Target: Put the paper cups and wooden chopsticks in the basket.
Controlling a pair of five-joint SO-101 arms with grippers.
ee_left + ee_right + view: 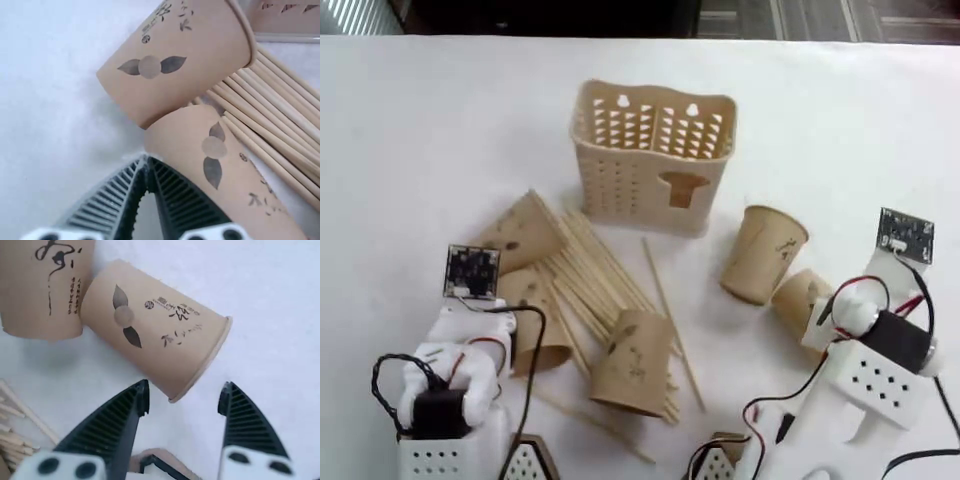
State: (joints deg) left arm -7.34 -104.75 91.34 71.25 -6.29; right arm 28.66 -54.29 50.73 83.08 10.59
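At the lower left of the high view, my left gripper has its ribbed black fingers pressed together, with nothing between them. The tips sit just beside the base of a tan paper cup that lies on its side. A second cup lies just above it, touching it. To their right, slim pale wooden chopsticks fan loosely across the white table, and a third cup lies over them. The perforated cream basket stands upright at upper centre. Right of centre, a fourth cup touches a fifth cup. At lower right, my right gripper is spread wide and holds nothing, with the fifth cup's rolled rim just ahead of the gap.
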